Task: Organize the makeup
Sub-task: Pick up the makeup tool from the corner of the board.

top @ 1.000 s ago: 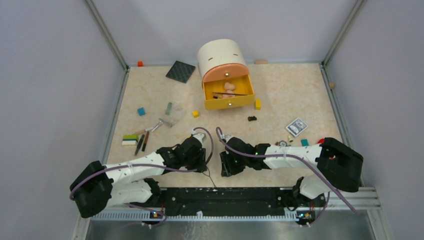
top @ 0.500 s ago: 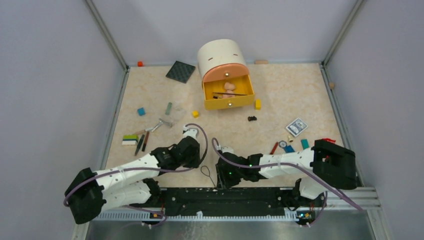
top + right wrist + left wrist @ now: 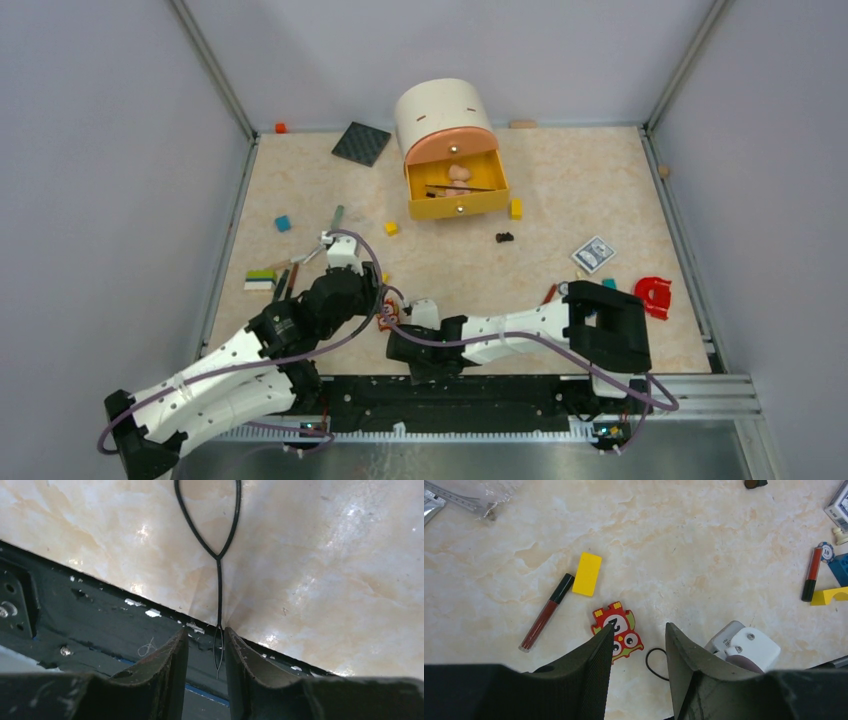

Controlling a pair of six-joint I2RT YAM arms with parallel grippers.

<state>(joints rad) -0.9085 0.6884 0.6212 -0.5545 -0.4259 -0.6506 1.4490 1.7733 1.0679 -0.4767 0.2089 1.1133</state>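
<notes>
A dark red makeup stick with a black cap (image 3: 545, 619) lies left of the yellow block (image 3: 588, 573) and the owl tile (image 3: 618, 635). Another red stick (image 3: 811, 573) lies at the right. More sticks (image 3: 283, 285), a green tube (image 3: 337, 216) and a black square compact (image 3: 361, 143) lie on the left half of the table. My left gripper (image 3: 640, 630) hovers open and empty beside the owl tile. My right gripper (image 3: 206, 635) stands at the table's near edge, jaws narrowly apart. A thin black band (image 3: 218, 555) runs between its fingers, touching neither.
A cream and orange organizer with its yellow drawer (image 3: 457, 195) pulled open stands at the back, with items inside. A patterned card box (image 3: 594, 253), a red piece (image 3: 655, 295), small blocks (image 3: 283, 222) and a striped stack (image 3: 260, 279) lie around. The black rail (image 3: 100, 615) borders the near edge.
The left gripper pulled back to the left and opened wider. The right arm swung left toward the near edge, and the black band stayed where it lay.
</notes>
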